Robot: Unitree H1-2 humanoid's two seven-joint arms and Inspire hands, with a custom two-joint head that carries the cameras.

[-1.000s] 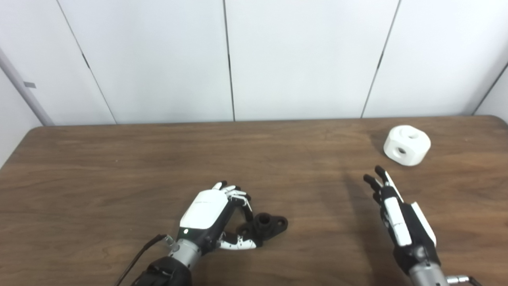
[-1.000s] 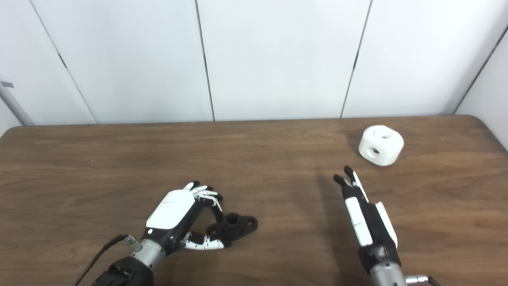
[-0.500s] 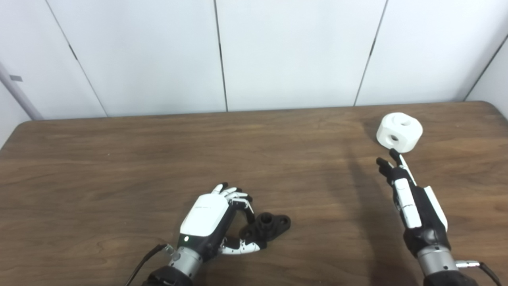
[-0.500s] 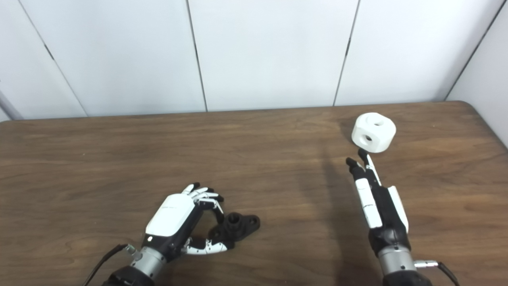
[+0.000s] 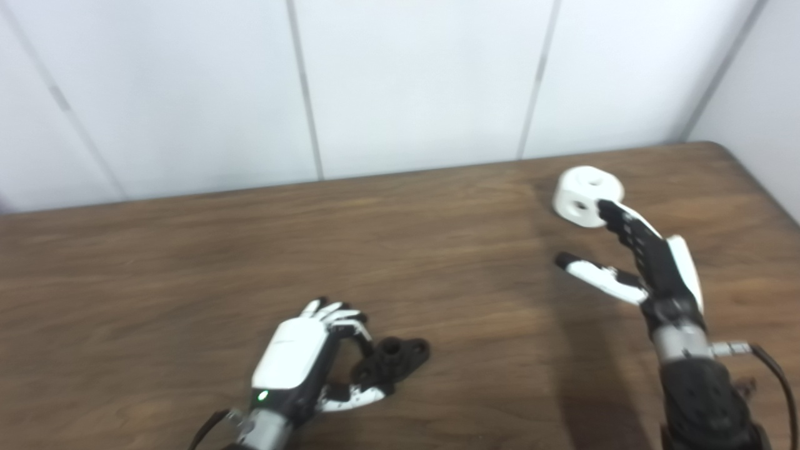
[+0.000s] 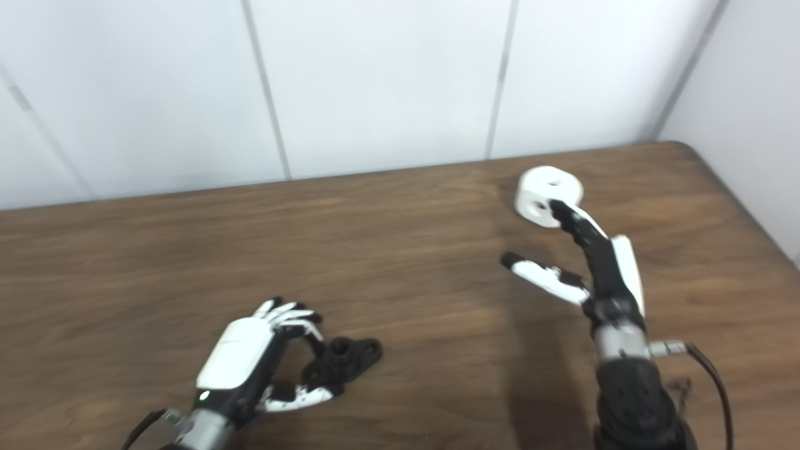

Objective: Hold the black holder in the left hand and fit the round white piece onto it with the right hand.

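My right hand (image 5: pixel 644 259) is spread wide and holds nothing, fingertips at the near side of the round white plastic piece with holes (image 5: pixel 586 194), which sits far right on the brown wooden table (image 5: pixel 156 269). My left hand (image 5: pixel 300 359) curls around the black flanged holder (image 5: pixel 394 357) on the table; whether it grips, I cannot tell. I judge the piece rigid, light and smooth, best taken across its curved sides.

Lab: bare wooden table (image 5: pixel 156 262), white panel walls (image 5: pixel 187 87)
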